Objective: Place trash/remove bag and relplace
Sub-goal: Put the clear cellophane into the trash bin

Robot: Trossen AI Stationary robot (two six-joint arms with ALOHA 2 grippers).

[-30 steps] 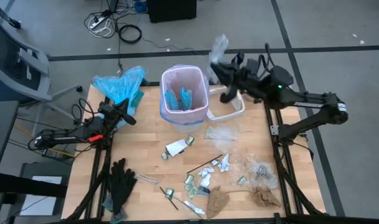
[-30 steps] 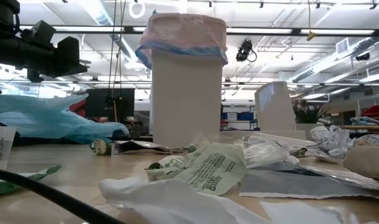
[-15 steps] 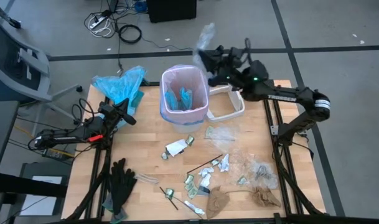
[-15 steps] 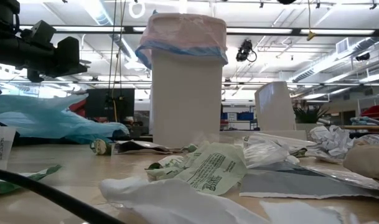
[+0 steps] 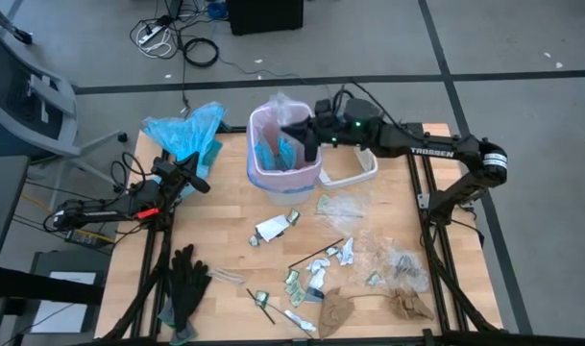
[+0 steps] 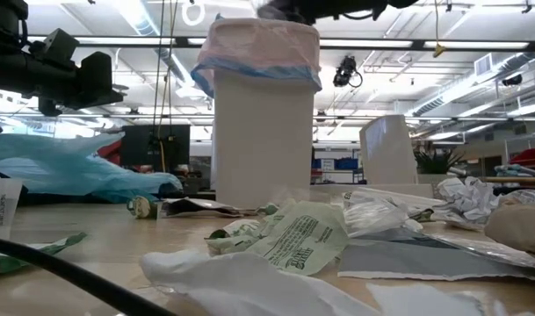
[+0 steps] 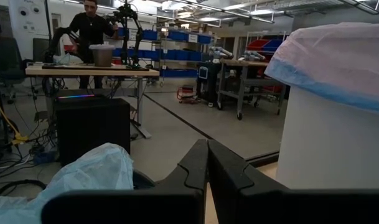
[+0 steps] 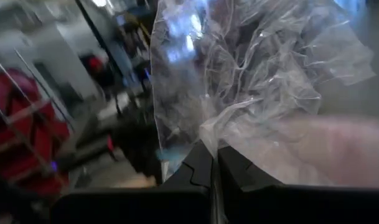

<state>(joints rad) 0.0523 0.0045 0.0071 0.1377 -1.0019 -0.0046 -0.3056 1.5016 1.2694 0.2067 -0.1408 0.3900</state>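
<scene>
The right gripper [image 5: 294, 127] hangs over the mouth of the white bin [image 5: 284, 171], its jaws closed on a crumpled piece of clear plastic film [image 8: 251, 74]. The bin stands at the far edge of the tabletop [image 5: 225, 235], lined with the pale pink bag [image 5: 261, 123]. The left gripper [image 5: 204, 185], jaws closed and holding nothing, rests near the light-blue bag [image 5: 182, 130]. Remaining trash [image 5: 340, 259] lies scattered over the near half of the tabletop; black gloves [image 5: 186, 279] lie at its near left corner.
</scene>
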